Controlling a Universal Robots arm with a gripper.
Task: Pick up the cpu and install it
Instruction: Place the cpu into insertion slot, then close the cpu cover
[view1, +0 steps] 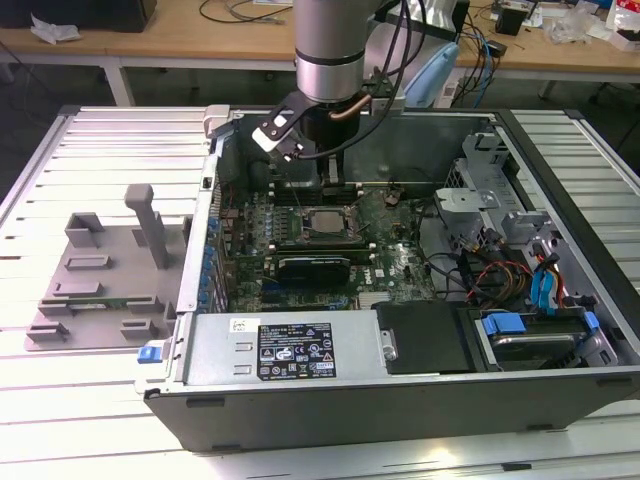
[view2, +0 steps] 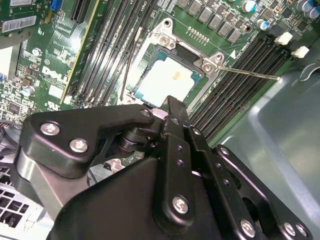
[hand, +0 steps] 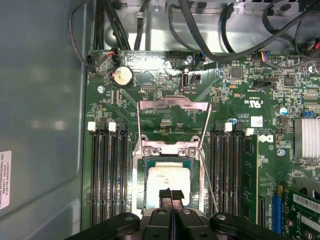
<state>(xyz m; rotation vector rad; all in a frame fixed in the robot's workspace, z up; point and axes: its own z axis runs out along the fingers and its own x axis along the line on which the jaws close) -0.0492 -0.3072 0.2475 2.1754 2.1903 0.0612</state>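
In the exterior view you have one cpu (view1: 325, 222) seated in the one socket (view1: 297, 226) at mid-frame, inside the open computer case (view1: 400, 410), with the pincer (view1: 333, 185) just above it. In the second wrist view, the cpu (view2: 167, 80) lies flat in that socket (view2: 192, 50). In the first wrist view, the pincer (hand: 170, 196) has its two fingertips pressed together, empty, over the cpu (hand: 162, 177).

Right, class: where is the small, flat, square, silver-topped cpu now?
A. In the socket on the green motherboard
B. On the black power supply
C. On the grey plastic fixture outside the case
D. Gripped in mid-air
A: in the first wrist view the cpu lies flat in the socket on the green motherboard, with the gripper over it.
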